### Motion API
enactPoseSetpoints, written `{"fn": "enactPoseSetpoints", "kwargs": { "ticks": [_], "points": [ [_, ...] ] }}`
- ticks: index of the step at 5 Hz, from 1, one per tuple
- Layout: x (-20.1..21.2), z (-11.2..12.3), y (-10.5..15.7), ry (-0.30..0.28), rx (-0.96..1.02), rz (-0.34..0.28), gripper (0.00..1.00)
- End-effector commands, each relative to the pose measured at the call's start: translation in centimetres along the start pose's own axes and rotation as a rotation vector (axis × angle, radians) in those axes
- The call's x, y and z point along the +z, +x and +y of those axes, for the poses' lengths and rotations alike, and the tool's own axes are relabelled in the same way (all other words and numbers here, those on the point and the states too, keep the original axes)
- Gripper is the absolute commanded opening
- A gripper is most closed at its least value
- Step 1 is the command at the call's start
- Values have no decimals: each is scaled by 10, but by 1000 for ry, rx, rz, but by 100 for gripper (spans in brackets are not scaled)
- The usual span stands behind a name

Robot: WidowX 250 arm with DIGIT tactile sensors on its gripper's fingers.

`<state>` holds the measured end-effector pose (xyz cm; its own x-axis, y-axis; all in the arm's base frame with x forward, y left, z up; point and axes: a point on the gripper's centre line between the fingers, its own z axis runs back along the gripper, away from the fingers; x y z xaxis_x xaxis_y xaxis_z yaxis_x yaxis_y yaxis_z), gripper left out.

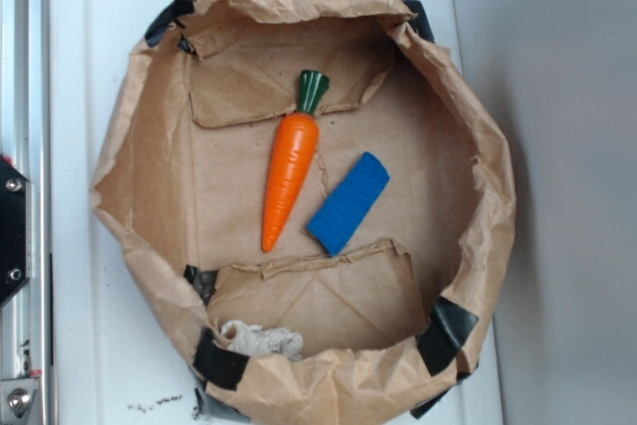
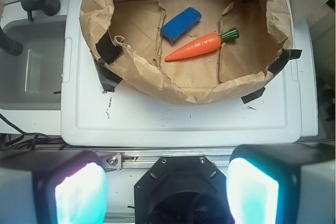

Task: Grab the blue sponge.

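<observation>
The blue sponge [image 1: 348, 204] lies flat on the floor of a rolled-down brown paper bag [image 1: 139, 146], just right of an orange toy carrot [image 1: 289, 176] with a green top. The wrist view shows the same sponge [image 2: 181, 23] and carrot [image 2: 199, 47] inside the bag [image 2: 173, 85], far ahead of my gripper [image 2: 167, 190]. The gripper is open, its two glowing pads [image 2: 81, 195] wide apart with nothing between them, held over the robot's black base, well short of the bag. The gripper does not show in the exterior view.
The bag sits on a white plastic lid [image 1: 90, 67]. A crumpled pale cloth scrap [image 1: 261, 340] lies inside the bag's near wall. A metal rail [image 1: 25, 97] runs along the left. In the wrist view a grey sink [image 2: 31, 72] with black hoses sits left.
</observation>
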<state>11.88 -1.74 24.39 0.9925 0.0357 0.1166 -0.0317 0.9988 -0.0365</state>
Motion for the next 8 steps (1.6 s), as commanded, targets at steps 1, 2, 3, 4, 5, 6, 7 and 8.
{"fn": "enactPoseSetpoints", "kwargs": {
  "ticks": [1,2,3,4,5,6,7,8],
  "points": [
    [0,0,0,0,0,0,100],
    [15,4,-48,-4,81,-12,100],
    [14,1,-43,7,127,8,100],
    [9,-1,-24,21,139,16,100],
    [9,-1,-24,21,139,16,100],
    [9,-1,-24,21,139,16,100],
    [9,-1,-24,21,139,16,100],
    [9,-1,-24,21,139,16,100]
  ]
}}
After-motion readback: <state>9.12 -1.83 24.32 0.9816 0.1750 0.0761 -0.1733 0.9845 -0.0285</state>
